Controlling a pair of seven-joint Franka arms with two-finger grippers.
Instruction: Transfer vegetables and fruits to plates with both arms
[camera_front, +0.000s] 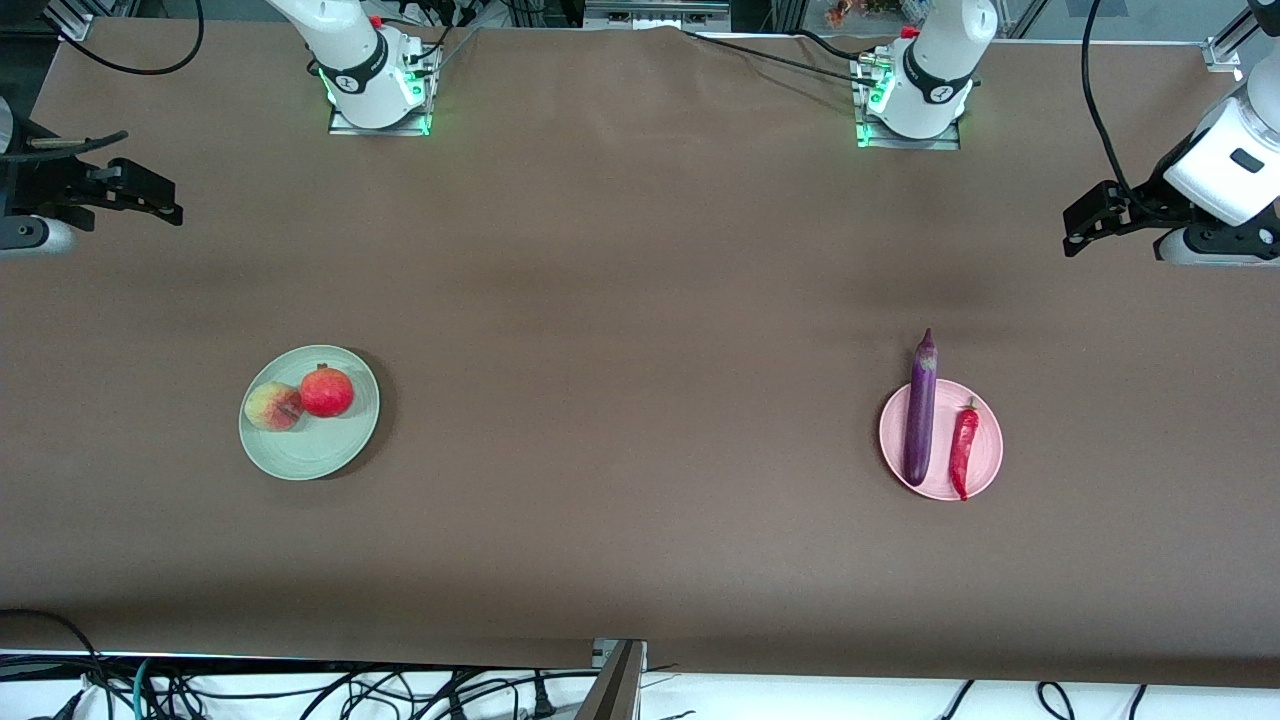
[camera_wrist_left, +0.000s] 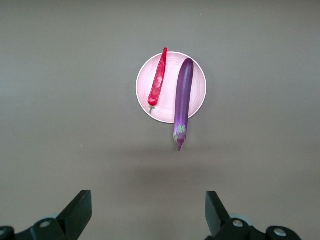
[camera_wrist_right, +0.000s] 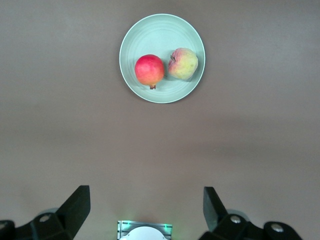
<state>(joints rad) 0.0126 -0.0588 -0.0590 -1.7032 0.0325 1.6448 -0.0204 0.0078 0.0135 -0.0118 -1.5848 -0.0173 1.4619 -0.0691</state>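
Chili pepper (camera_front: 963, 448) and eggplant (camera_front: 920, 412) side by side on pink plate (camera_front: 987, 462), toward left arm's end of bench (camera_front: 640, 300); eggplant stem end overhangs rim. Peach (camera_front: 272, 407) touching pomegranate (camera_front: 326, 391) on green plate (camera_front: 312, 455), toward right arm's end. Left hand (camera_wrist_left: 147, 212) spread wide, holding nothing, up over bare bench well apart from pink plate. Right hand (camera_wrist_right: 146, 210) likewise wide and unloaded, over bare bench well apart from green plate.

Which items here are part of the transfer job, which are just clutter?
Job items:
green plate with peach and pomegranate
pink plate with eggplant and chili
left hand and right hand, both open

Clutter:
cables along table edge
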